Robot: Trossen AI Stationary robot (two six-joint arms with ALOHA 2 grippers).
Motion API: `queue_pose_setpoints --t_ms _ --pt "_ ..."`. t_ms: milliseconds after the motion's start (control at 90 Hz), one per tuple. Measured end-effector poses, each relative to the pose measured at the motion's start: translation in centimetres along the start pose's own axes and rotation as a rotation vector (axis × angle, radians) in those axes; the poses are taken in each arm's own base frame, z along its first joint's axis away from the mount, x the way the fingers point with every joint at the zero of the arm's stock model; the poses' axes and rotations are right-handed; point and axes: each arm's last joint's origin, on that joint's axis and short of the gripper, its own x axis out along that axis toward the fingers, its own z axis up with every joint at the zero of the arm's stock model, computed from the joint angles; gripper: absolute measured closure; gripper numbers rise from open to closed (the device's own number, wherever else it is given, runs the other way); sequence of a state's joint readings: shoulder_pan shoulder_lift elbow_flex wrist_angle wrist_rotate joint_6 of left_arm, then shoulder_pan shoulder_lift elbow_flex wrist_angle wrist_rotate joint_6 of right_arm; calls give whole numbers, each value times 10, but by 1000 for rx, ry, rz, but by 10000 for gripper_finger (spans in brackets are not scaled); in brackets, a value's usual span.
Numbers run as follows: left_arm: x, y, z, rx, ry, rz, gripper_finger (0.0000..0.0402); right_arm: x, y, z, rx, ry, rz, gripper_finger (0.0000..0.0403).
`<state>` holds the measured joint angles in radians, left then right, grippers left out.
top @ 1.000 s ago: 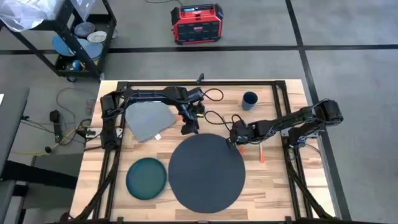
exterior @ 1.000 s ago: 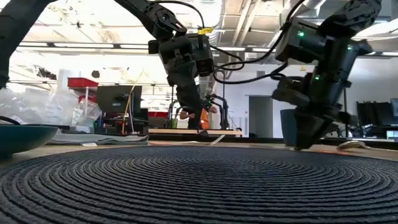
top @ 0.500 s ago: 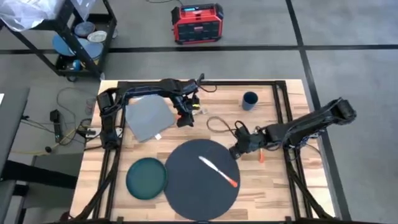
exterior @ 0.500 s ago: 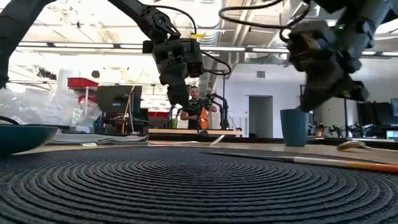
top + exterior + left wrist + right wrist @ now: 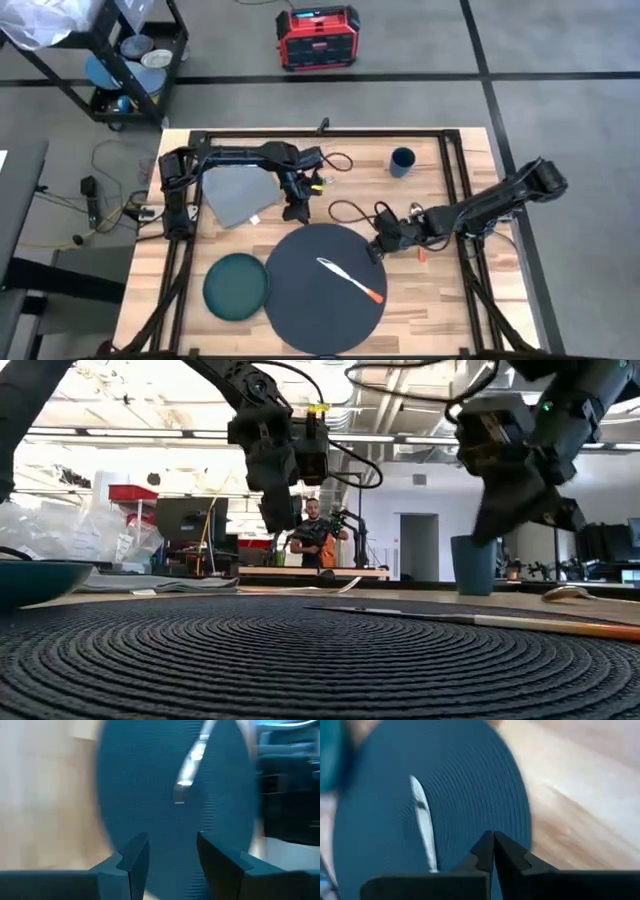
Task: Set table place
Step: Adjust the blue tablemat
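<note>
Change: left gripper point(image 5: 297, 212) shifted nearer the mat point(image 5: 325, 290).
Knife point(image 5: 349, 279): laid on mat.
Left fingers point(image 5: 131, 857): apart.
Right gripper point(image 5: 377, 251): at mat's 2 o'clock, fingers point(image 5: 485, 851) together.
Bench point(image 5: 440, 300): plate point(image 5: 236, 286) at mat's 9 o'clock.

The round dark grey mat point(image 5: 322, 288) lies flat on the light wood table point(image 5: 437, 303), near its front edge.

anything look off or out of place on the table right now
One thing: a knife with an orange handle lies diagonally across the middle of the dark grey mat, where a plate would go, while the green plate sits off the mat beside it. Nothing looks spilled or damaged.
</note>
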<state>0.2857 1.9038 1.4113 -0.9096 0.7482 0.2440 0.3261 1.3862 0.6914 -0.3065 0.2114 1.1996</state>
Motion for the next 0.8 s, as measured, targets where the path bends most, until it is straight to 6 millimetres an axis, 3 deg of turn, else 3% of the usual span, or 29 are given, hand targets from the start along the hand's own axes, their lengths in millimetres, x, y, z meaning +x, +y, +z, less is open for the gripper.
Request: queue_pose_setpoints --t_ms 122,189,322,400,589,667,800 --pt "25 -25 -1 9 83 -34 256 -1 -1 -8 -48 36 -31 403" --pt "37 -40 0 31 125 52 264 -2 -2 -8 -73 36 -27 403" --pt "49 -86 -4 94 159 181 335 -5 -1 -5 -139 79 16 403" --pt "57 -115 -4 92 112 160 386 -5 -2 -7 -201 125 23 403" --pt "105 -164 -1 13 -177 158 400 -3 -5 -8 -307 156 6 403" --pt "128 -174 -2 -14 -263 157 401 0 -9 -5 -317 153 -4 403" --pt "165 -169 -15 -132 -232 251 401 6 -17 1 -301 160 3 403"
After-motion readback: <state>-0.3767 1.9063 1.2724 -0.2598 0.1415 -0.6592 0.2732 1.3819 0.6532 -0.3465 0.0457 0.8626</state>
